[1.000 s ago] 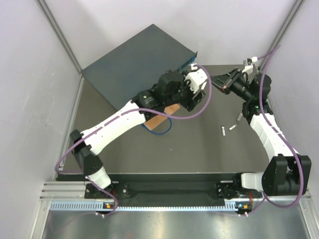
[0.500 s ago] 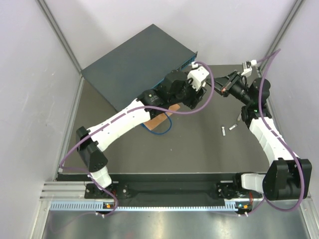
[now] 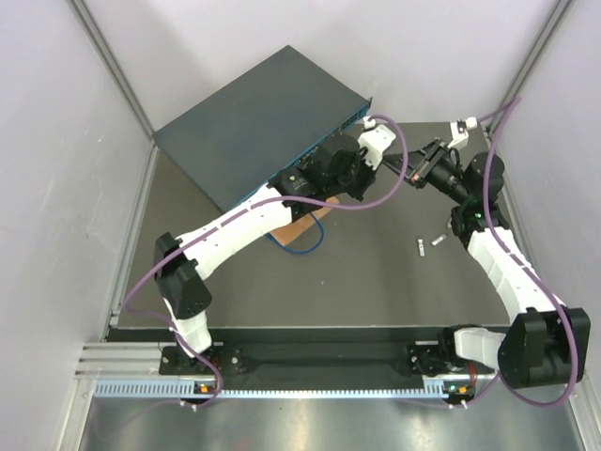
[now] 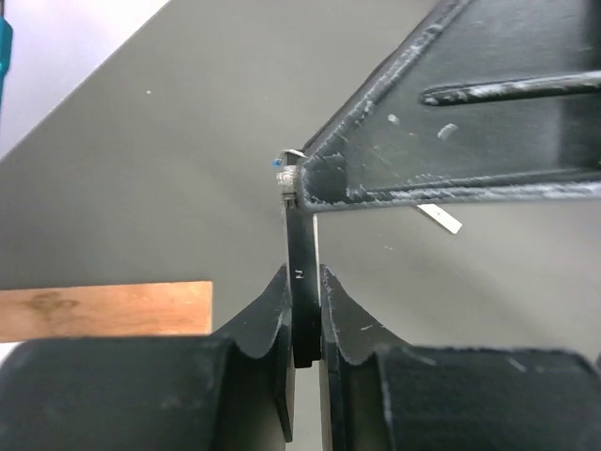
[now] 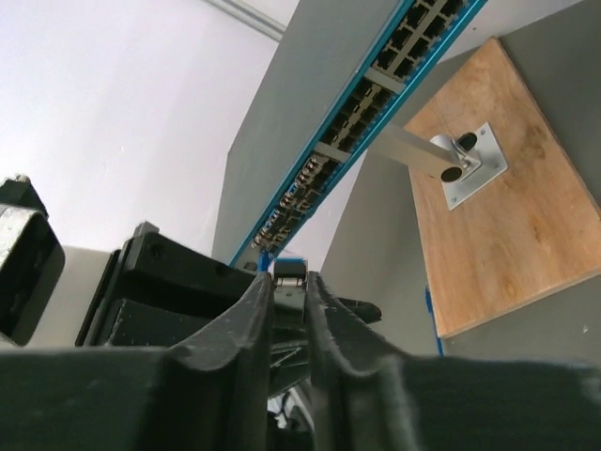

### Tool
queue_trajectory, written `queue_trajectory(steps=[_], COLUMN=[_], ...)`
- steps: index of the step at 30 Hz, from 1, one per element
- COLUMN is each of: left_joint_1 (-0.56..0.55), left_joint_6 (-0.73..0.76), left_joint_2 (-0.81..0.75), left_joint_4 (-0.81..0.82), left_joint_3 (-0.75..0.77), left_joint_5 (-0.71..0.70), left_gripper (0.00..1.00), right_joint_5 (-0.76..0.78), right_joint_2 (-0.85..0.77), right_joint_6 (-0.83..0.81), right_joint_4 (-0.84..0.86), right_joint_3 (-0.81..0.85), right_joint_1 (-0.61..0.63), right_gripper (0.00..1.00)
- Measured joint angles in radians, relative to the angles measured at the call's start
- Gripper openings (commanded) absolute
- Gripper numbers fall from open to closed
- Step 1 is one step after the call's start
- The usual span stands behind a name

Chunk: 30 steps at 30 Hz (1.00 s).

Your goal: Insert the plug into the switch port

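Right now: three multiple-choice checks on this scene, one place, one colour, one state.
1. Relative to the switch, the wooden board lies: A) on top B) beside its port face, under the left arm C) off the table.
2. Port face trim: A) red B) yellow C) bright blue.
3. The right gripper is: A) just opening B) wide open C) out of view.
B: top view shows it. C: blue edging along that face. A: fingers are starting to part; the left gripper clamps a thin dark strip.

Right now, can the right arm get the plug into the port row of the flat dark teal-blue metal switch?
Not yet: right gripper holds no plug, though facing the exposed port row. Left gripper, clamping a thin dark strip, crowds it.
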Motion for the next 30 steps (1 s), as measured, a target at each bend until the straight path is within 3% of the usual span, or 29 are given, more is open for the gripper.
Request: queue_trajectory(steps=[3,8,9,10,14,17,24,26,30], left_joint_1=[0.013,0.046,0.057,0.068,0.106,0.124,0.135,0.135,0.135], left_joint_6=[-0.017,-0.076,-0.094,-0.111,-0.173,-0.202,-0.229,-0.236,-0.264], left_joint_2=[0.0,-0.002,-0.005,-0.01,-0.047,-0.072,-0.099,-0.098,-0.092], left_joint_4=[-0.001,-0.003,-0.003,-0.004,-0.024,-0.05,-0.163,-0.211,-0.256], left_joint_3=[0.0,0.0,-0.003,-0.009,-0.051,-0.072,-0.103,-0.105,-0.112], left_joint_5=[0.021,0.135,0.172,0.214,0.386,0.534,0.838,0.907,1.022], left_gripper=[0.0,0.0,0.0,0.0,0.0,0.0,0.0,0.0,0.0], right_joint_5=[-0.016,-0.061,-0.073,-0.089,-0.146,-0.181,-0.246,-0.249,-0.231], right_joint_2=[-0.003,-0.013,-0.018,-0.025,-0.057,-0.09,-0.206,-0.233,-0.264], right_joint_6=[-0.03,-0.158,-0.193,-0.234,-0.473,-0.775,-1.551,-1.798,-2.108], right_joint_4=[-0.014,-0.089,-0.111,-0.144,-0.315,-0.495,-0.926,-1.067,-1.241], right_joint_3=[0.0,0.0,0.0,0.002,0.045,0.129,0.247,0.251,0.251], right_joint_1=[0.002,-0.01,-0.013,-0.019,-0.047,-0.056,-0.045,-0.029,0.05], right_gripper=[0.4,0.52,0.61,0.64,0.83,0.9,0.88,0.83,0.73])
